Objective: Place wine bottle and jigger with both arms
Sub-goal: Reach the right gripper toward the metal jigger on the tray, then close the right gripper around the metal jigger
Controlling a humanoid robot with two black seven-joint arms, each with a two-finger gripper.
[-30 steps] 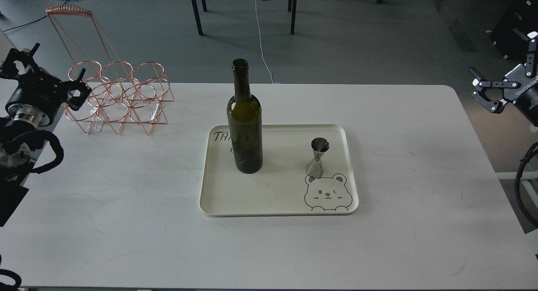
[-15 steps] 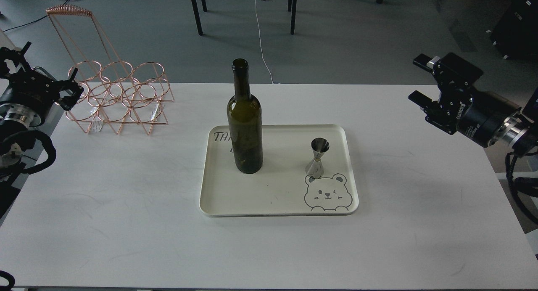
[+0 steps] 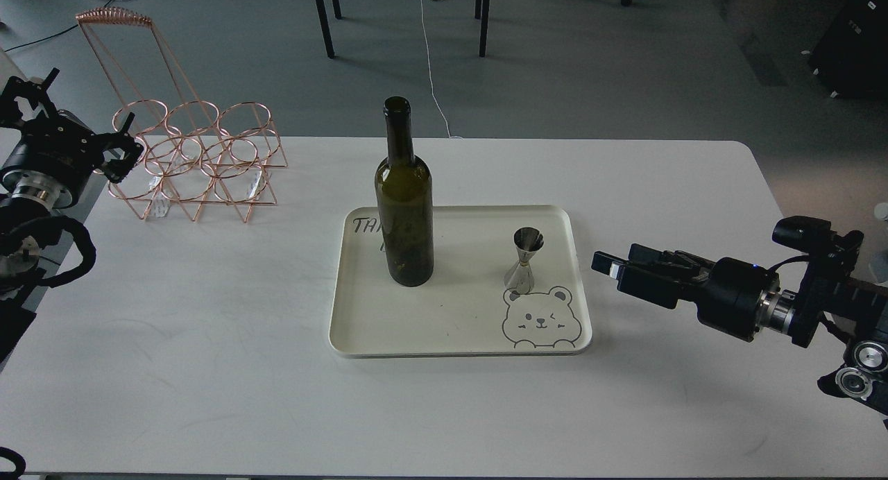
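While the wine bottle (image 3: 405,202) stands upright on the left half of a cream tray (image 3: 458,338), the jigger (image 3: 524,260) stands upright on the tray's right half, just above a printed bear face (image 3: 540,318) in the tray's near right corner. The 2 things are apart, with bare tray between them, and dark handwriting on the tray is partly hidden behind the bottle's body. The tray lies near the middle of a white table (image 3: 208,369).

The right gripper (image 3: 605,264) reaches in low from the right edge, lying roughly level over the table just beside the tray's right rim and pointing toward the jigger. It touches nothing and holds nothing; seen dark and from the side, its fingers cannot be told apart, so I cannot tell how wide it stands. Only the tray rim and a strip of bare tray lie between it and the jigger.

The left gripper (image 3: 118,157) hangs at the table's far left edge, right against a copper wire bottle rack (image 3: 194,162) that overlaps it, well apart from the bottle. Its dark fingers merge with the wires, so its opening cannot be told, and nothing is seen in its grasp.

Beyond the table, dark chair legs (image 3: 322,19) and a white cable (image 3: 430,57) show on the grey floor
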